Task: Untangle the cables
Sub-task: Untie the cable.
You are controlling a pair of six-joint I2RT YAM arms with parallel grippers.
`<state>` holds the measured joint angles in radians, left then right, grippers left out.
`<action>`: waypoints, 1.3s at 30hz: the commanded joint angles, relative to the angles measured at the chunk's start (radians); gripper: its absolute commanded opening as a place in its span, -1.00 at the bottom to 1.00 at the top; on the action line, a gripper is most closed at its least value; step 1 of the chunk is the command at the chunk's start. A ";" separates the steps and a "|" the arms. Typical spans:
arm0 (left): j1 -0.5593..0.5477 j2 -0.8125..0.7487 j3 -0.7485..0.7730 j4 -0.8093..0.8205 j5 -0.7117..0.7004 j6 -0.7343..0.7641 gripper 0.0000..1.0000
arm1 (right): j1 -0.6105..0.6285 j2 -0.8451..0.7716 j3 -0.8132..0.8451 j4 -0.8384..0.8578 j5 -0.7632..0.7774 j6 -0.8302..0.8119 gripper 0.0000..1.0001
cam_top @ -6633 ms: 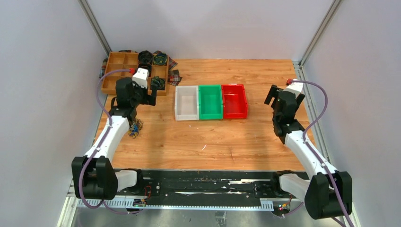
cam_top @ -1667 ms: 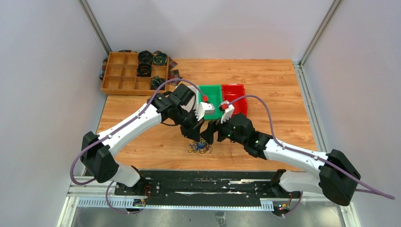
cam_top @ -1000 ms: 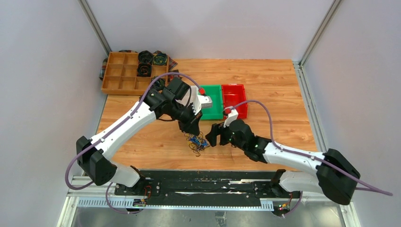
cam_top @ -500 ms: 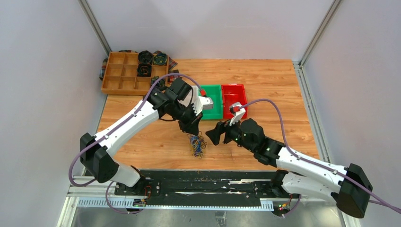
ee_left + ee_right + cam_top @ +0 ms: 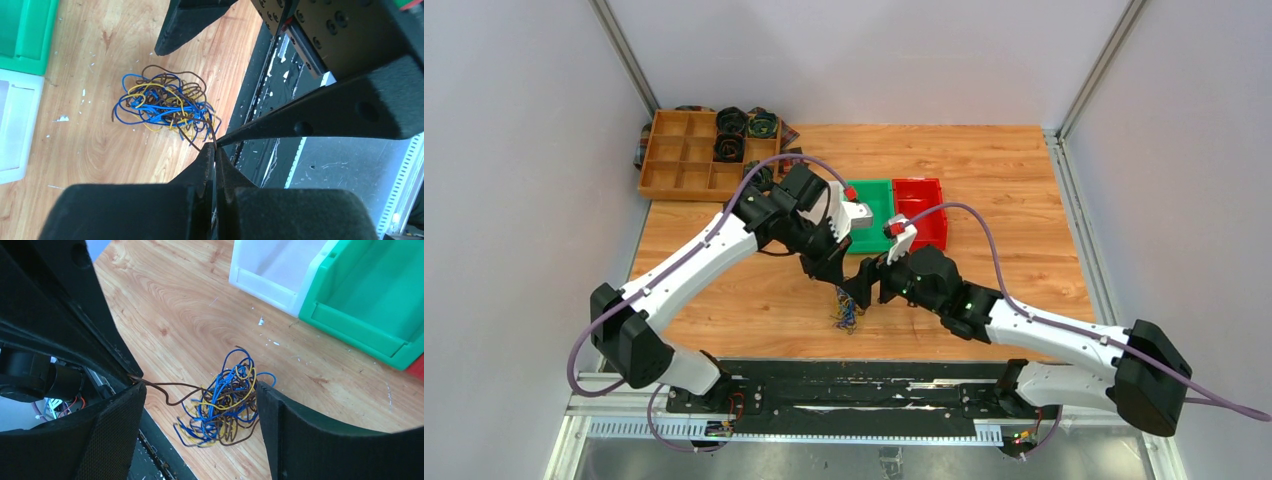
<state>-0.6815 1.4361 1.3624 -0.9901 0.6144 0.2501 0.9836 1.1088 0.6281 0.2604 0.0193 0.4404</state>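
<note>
In the top view the cables (image 5: 847, 312), just below centre, are too small to tell strand from strand. The right wrist view cuts the white bin (image 5: 280, 265) at its top edge and shows the red bin (image 5: 419, 374) as a sliver at lower right; from above, the left arm (image 5: 809, 215) hides most of that white bin

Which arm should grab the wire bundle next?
Right. The right fingers are open on either side of the wires; the left fingers are shut on one brown wire.
</note>
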 commanded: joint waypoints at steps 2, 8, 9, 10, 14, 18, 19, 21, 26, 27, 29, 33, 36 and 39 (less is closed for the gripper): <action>0.004 -0.054 0.039 0.003 0.031 -0.027 -0.99 | 0.017 0.043 0.046 0.055 0.045 -0.014 0.58; 0.004 -0.080 0.046 -0.043 0.075 -0.025 -0.99 | 0.017 0.061 0.034 0.083 0.134 -0.005 0.50; 0.004 -0.084 0.047 -0.044 0.084 -0.029 -0.99 | 0.017 0.067 0.035 0.091 0.147 -0.001 0.49; 0.004 -0.087 0.047 -0.045 0.093 -0.034 -0.99 | 0.017 0.076 0.039 0.101 0.157 0.001 0.49; 0.004 -0.081 0.059 -0.047 0.128 -0.046 -0.99 | 0.017 0.143 0.100 0.113 0.154 0.011 0.47; 0.004 -0.065 0.080 -0.067 0.144 -0.045 -0.99 | 0.018 0.205 0.119 0.142 0.149 0.045 0.47; 0.003 -0.064 0.085 -0.070 0.150 -0.045 -0.99 | 0.018 0.217 0.119 0.149 0.139 0.050 0.47; 0.004 -0.064 0.101 -0.076 0.150 -0.040 -0.99 | 0.019 0.237 0.111 0.153 0.127 0.066 0.46; 0.003 -0.058 0.204 -0.111 0.109 -0.001 -0.99 | 0.021 0.271 0.051 0.187 0.136 0.102 0.46; 0.004 -0.055 0.230 -0.119 0.103 0.004 -0.99 | 0.021 0.278 0.041 0.186 0.147 0.106 0.46; 0.004 -0.051 0.277 -0.133 0.096 0.007 -0.99 | 0.020 0.289 0.016 0.186 0.164 0.114 0.45; 0.004 -0.058 0.345 -0.147 0.085 0.007 -0.99 | 0.020 0.300 -0.022 0.187 0.182 0.127 0.44; 0.004 -0.068 0.385 -0.152 0.060 0.015 -0.99 | 0.020 0.304 -0.050 0.187 0.192 0.130 0.43; 0.005 -0.077 0.433 -0.153 0.021 0.029 -0.99 | 0.020 0.303 -0.092 0.193 0.208 0.140 0.43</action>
<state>-0.6773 1.3853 1.7256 -1.1267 0.6724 0.2584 0.9863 1.4067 0.5835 0.4301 0.1738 0.5549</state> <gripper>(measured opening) 0.012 0.717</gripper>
